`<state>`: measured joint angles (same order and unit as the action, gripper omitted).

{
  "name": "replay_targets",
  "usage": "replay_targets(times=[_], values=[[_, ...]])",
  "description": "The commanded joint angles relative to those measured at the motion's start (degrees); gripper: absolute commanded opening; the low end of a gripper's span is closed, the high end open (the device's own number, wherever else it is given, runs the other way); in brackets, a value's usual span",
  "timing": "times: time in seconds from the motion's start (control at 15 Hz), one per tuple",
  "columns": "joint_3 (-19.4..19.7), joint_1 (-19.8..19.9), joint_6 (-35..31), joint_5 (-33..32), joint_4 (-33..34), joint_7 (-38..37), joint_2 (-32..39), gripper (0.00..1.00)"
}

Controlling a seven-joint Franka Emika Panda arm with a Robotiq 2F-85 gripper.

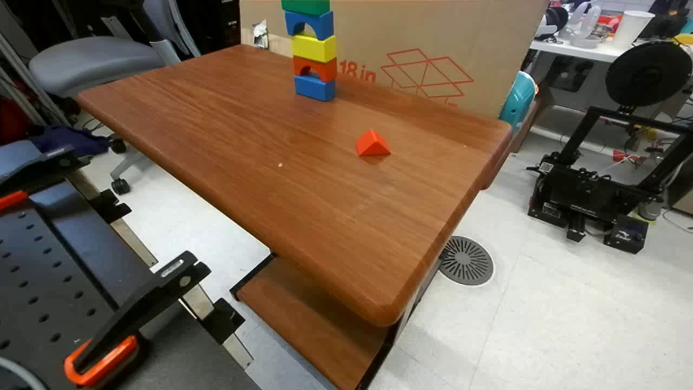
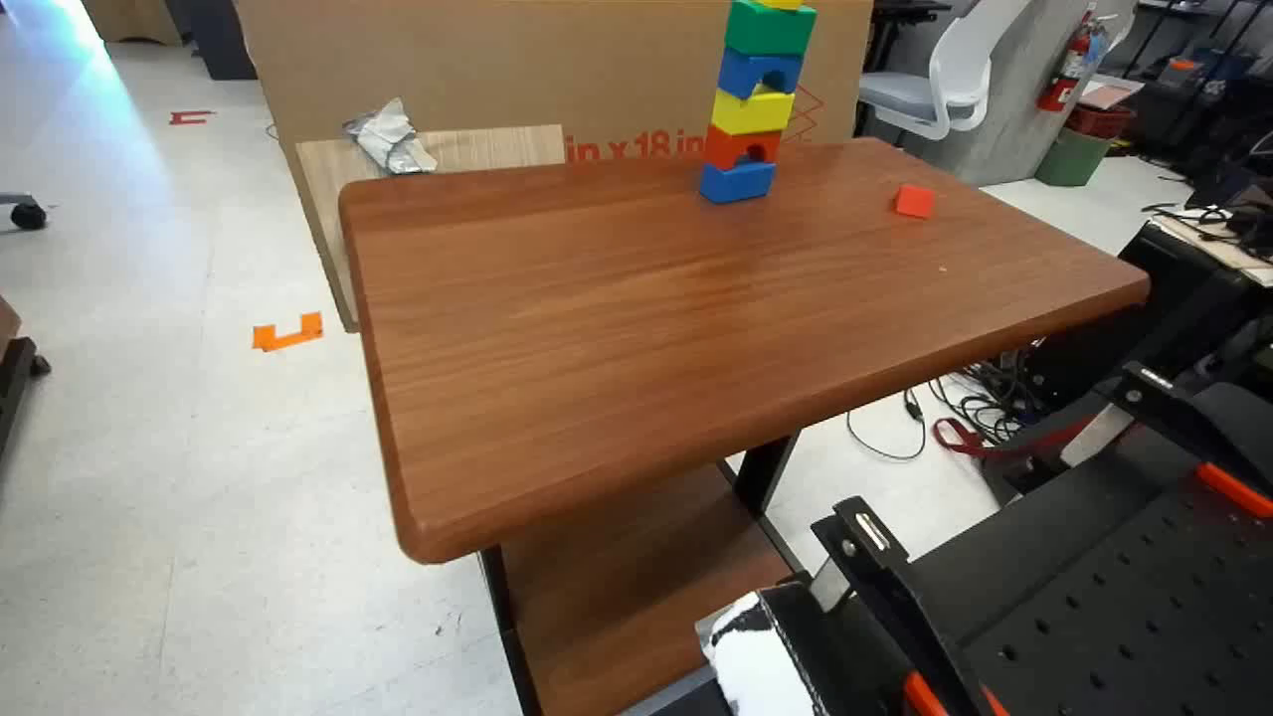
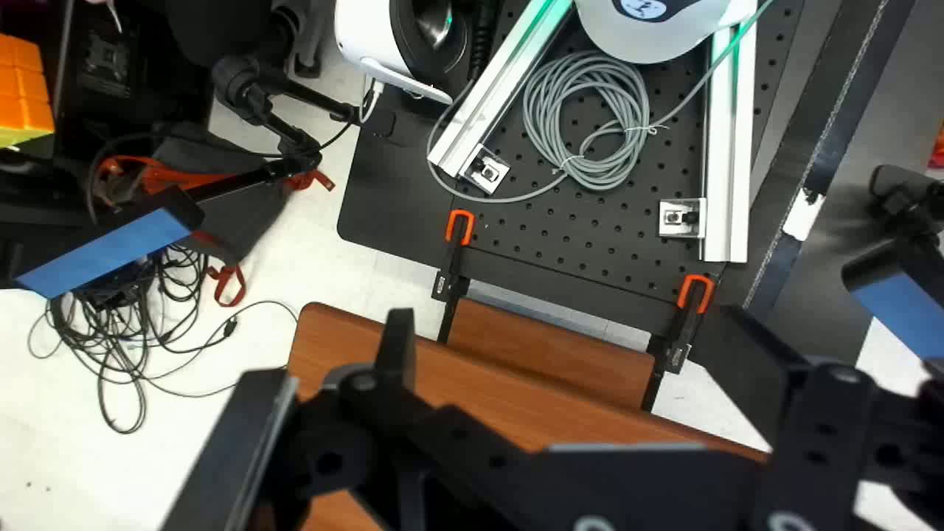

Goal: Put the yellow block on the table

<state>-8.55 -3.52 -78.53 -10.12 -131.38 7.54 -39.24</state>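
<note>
In an exterior view, a sliver of the yellow block [image 2: 781, 3] shows on top of the green piece [image 2: 770, 30] of a multicolour tower, cut off by the frame's top edge. The tower stands upright on the reddish-brown table [image 2: 597, 318] near its back edge. In an exterior view the table [image 1: 243, 135] holds the same tower, whose green piece [image 1: 306, 6] meets the frame's top; the yellow block is out of view there. In the wrist view my gripper [image 3: 568, 324] is open with nothing between its fingers, above the table's edge [image 3: 472, 391]. The exterior views do not show the gripper.
A small red-orange piece [image 1: 373, 144] lies on the table beside the tower; it also shows in an exterior view [image 2: 914, 201]. A large cardboard box [image 2: 497, 70] stands behind the table. A black perforated plate with orange-tipped clamps [image 3: 693, 295] faces the table's near edge.
</note>
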Motion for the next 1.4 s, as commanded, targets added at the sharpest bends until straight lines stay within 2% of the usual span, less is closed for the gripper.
replay_targets(times=[0.0, 1.07, 1.33], values=[[1.3, -2.0, 0.3, -0.6, 0.2, -1.0, 0.3, 1.0], [1.3, -2.0, 0.3, -0.6, 0.2, -1.0, 0.3, 1.0], [2.7, -1.5, -5.1, 0.0, 1.4, -1.9, 4.7, 1.0]])
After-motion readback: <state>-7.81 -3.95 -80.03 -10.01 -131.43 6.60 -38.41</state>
